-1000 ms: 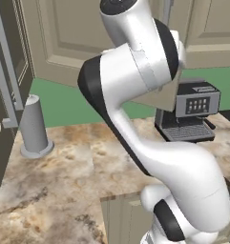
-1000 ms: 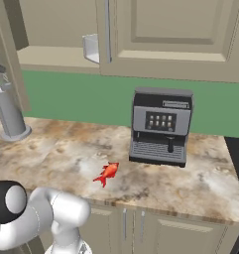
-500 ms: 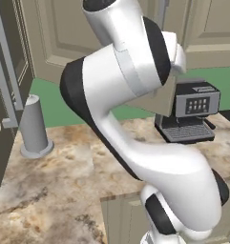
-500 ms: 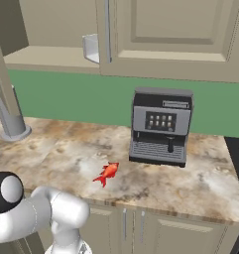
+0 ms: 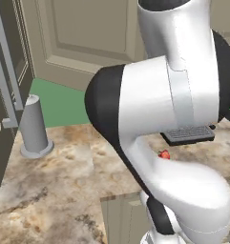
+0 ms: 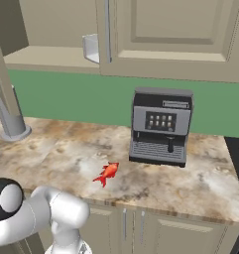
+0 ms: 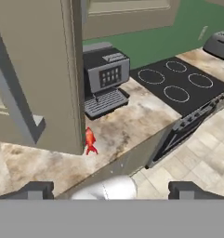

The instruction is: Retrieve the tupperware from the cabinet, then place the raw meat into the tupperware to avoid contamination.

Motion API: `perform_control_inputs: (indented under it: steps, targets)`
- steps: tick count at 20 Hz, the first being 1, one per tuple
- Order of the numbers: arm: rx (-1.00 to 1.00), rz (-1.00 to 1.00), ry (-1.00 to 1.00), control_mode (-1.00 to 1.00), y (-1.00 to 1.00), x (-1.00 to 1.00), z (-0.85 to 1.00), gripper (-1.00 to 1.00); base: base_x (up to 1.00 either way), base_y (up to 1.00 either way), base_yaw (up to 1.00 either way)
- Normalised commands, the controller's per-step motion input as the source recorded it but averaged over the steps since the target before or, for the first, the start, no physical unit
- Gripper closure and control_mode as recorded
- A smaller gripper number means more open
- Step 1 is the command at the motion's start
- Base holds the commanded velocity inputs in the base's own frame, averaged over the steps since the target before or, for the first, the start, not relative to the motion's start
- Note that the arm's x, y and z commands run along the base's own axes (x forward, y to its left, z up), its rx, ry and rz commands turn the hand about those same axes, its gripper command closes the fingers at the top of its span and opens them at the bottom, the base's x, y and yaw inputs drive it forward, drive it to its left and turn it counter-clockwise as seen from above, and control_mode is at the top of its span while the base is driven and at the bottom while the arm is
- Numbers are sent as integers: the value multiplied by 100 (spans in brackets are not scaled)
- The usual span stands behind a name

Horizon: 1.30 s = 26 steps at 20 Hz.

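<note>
up on the cabinet (image 6: 66,57) shelf the tupperware (image 6: 91,48) sits behind the swung-open door, so i keep my gripper (image 7: 111,189) fingers spread wide and empty beside that door, while the raw meat (image 6: 107,173) waits on the counter (image 6: 200,191) before the coffee machine (image 6: 160,126).

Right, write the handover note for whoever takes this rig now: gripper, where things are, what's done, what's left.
Gripper: open, empty, up beside the opened cabinet door.
Tupperware: on the cabinet shelf, its edge showing past the door edge in the right base view.
Raw meat: loose on the counter, in front and to the left of the coffee machine.
Done: cabinet is open.
Left: take the tupperware down to the counter, then pick up the meat and put it inside.
</note>
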Motion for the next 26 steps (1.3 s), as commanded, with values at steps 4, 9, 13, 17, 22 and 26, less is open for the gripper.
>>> perform_control_inputs:
  steps: [4,9,13,17,22,26]
  targets:
    - [19,-2,3,-100,-79,-67,-4,-100,0,0,0]
    - [21,1,2,-100,-93,-28,-9,-100,0,0,0]
    - [17,5,-1,-100,-43,-2,0,-100,0,0,0]
    - [22,3,0,-100,-60,16,-6,-100,0,0,0]
    - [34,7,2,-100,-63,20,0,-100,0,0,0]
    - [27,4,0,-100,-39,30,-2,-100,0,0,0]
